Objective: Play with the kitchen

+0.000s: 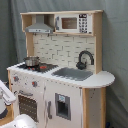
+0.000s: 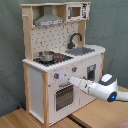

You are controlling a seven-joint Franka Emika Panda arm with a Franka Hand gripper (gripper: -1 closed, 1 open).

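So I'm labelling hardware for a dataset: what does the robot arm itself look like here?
In the second exterior view the arm is glossy white with smooth, rounded segments and a bulbous joint bearing a dark band and a blue spot. It tapers to a slimmer white end toward the kitchen. No cables or lettering are visible.

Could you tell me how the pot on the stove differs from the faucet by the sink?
The pot is silvery metal; the faucet is black. The pot is low and round, while the faucet rises in a tall arch. The pot sits on the stove; the faucet stands behind the sink. Both rest on the kitchen's countertop.

Grey curtain (image 1: pixel 115 45), wooden tabletop (image 2: pixel 20 120)
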